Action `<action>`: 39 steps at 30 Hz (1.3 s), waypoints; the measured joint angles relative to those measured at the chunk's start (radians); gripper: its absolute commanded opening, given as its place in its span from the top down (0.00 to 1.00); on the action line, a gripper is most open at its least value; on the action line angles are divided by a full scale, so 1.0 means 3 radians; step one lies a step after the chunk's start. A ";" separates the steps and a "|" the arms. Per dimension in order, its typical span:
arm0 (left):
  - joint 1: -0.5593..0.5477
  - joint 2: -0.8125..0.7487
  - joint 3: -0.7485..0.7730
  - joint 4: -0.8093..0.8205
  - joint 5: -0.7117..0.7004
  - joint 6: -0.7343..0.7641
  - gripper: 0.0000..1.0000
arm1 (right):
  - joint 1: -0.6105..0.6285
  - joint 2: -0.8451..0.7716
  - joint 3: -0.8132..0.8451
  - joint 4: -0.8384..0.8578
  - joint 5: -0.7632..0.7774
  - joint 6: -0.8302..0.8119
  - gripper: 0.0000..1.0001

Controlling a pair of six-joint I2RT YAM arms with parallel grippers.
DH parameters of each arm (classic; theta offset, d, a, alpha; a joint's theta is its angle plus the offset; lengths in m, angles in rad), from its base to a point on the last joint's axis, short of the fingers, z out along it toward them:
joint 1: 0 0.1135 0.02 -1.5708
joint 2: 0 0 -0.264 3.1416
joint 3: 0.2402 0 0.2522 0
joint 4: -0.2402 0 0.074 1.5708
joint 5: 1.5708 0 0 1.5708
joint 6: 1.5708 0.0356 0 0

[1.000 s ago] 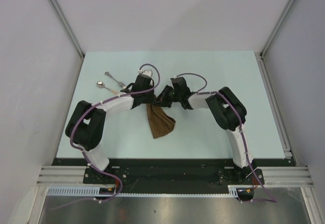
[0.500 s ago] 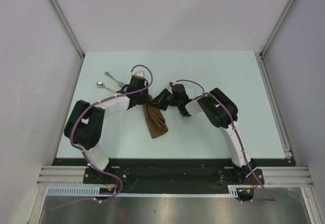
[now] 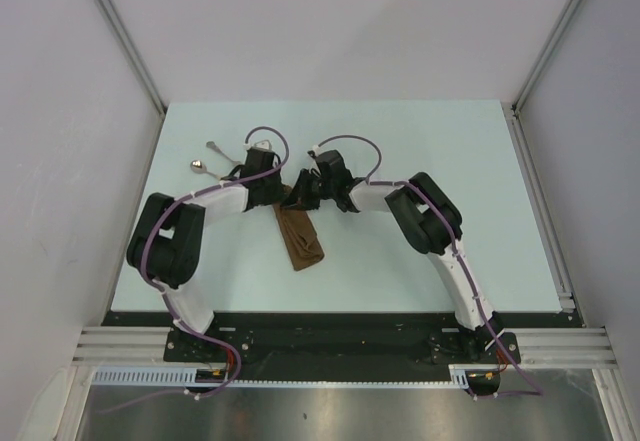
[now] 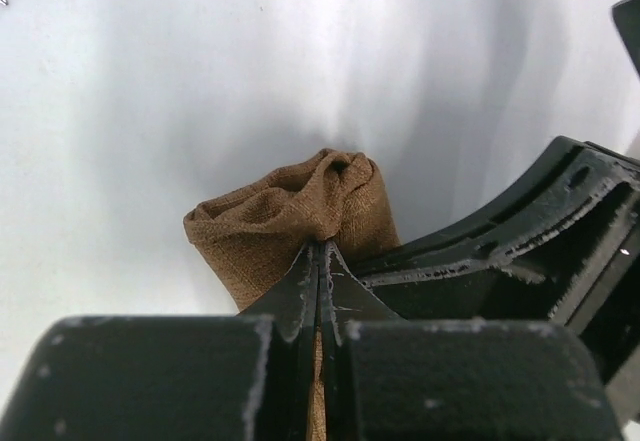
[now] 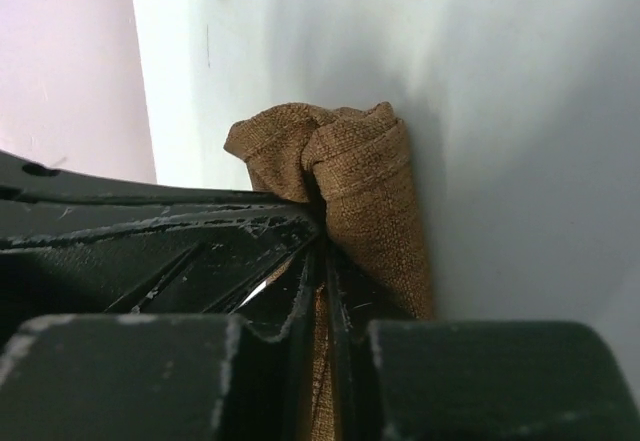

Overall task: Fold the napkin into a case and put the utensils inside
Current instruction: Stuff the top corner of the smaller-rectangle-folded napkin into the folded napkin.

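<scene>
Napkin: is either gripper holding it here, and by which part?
Both. The left gripper and the right gripper each pinch the folded napkin at its far end; the rest lies on the table.

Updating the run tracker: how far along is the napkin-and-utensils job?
Done: the napkin lies folded into a narrow strip.
In hand: the left gripper and right gripper both pinch its far end, where the cloth is bunched.
Left: the fork and spoon lie apart from it, off to the left, not yet inside. The bunched end probably needs flattening first.
</scene>
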 measured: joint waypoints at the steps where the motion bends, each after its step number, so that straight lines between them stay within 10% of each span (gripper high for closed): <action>1: 0.0005 0.0024 0.0017 -0.0013 0.0003 0.0001 0.92 | 0.0004 -0.0004 0.0001 -0.0010 0.0009 -0.0041 0.92; 6: 0.0006 -0.0019 0.0019 -0.0050 -0.0018 0.0028 0.63 | -0.0004 -0.0005 -0.0028 0.0038 -0.0009 -0.0090 0.94; 11: -0.0003 -0.0245 -0.0006 -0.0242 0.0017 0.0042 0.53 | -0.0011 -0.0006 -0.0067 0.0121 -0.0027 -0.0094 0.94; 25: 0.0348 -0.0561 -0.0496 -0.0338 -0.0215 -0.0359 0.89 | -0.0010 -0.0013 -0.0075 0.0121 -0.0020 -0.0146 0.94; 39: 0.0125 -0.0017 -0.0324 0.0175 -0.0006 -0.0610 0.90 | -0.0025 -0.0266 -0.0366 0.0031 0.0160 -0.0184 0.94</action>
